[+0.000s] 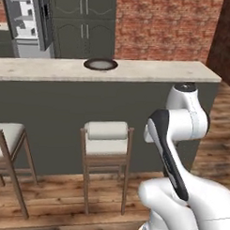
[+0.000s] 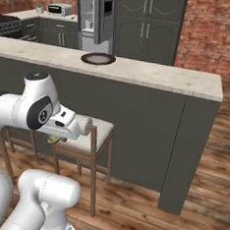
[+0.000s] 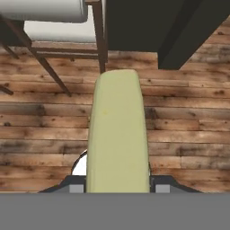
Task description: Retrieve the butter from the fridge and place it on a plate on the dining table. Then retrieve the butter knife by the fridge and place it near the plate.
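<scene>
The butter (image 3: 117, 134), a pale yellow-green block, fills the middle of the hand view, clamped between the two fingers of my gripper (image 3: 117, 187), which is shut on it. From the right base view a sliver of the butter (image 2: 54, 139) peeks out under the hand, low in front of the dining table (image 2: 164, 78). The plate (image 1: 101, 64) (image 2: 98, 59) lies on the table's stone top (image 1: 160, 71), well above and beyond the hand. The fridge (image 1: 31, 20) (image 2: 94, 11) stands behind the table with its door open. The butter knife is out of view.
Wooden stools (image 1: 106, 135) (image 1: 8, 136) (image 2: 93, 130) stand against the table's dark front, close to the hand. A stool's legs and seat (image 3: 49, 18) show above the butter. Plank floor lies below. Dark cabinets (image 1: 85, 22) and a brick wall (image 1: 162, 24) are behind.
</scene>
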You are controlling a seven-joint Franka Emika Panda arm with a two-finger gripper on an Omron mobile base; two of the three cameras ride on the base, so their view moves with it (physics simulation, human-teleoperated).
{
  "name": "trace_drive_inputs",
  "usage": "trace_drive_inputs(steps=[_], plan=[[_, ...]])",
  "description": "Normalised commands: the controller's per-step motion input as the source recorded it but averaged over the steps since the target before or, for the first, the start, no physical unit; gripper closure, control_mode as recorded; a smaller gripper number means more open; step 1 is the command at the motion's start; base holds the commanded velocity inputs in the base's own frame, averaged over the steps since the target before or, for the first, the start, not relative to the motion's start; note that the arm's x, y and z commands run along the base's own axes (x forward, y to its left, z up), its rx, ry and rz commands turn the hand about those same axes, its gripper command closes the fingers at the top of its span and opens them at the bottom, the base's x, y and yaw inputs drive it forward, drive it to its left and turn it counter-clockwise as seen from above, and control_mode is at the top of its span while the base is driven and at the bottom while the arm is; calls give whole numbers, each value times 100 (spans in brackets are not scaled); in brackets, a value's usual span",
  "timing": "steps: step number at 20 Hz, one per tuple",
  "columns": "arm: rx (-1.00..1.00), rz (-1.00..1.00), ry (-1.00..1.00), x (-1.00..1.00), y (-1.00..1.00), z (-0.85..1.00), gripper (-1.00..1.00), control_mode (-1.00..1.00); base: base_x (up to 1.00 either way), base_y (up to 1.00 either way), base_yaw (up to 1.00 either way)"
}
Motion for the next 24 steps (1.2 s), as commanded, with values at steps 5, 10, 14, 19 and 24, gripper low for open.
trace_drive_inputs(steps=[5, 10, 14, 19, 24], plan=[[0, 0, 0, 0, 0, 0, 100, 100, 52, 19, -18], [0, 0, 0, 0, 0, 0, 100, 100, 45, 0, -6], [0, 0, 0, 0, 0, 0, 100, 100, 39, 2, -4], [0, 0, 0, 0, 0, 0, 100, 100, 46, 19, -6], [0, 0, 0, 0, 0, 0, 100, 100, 20, 29, -6]])
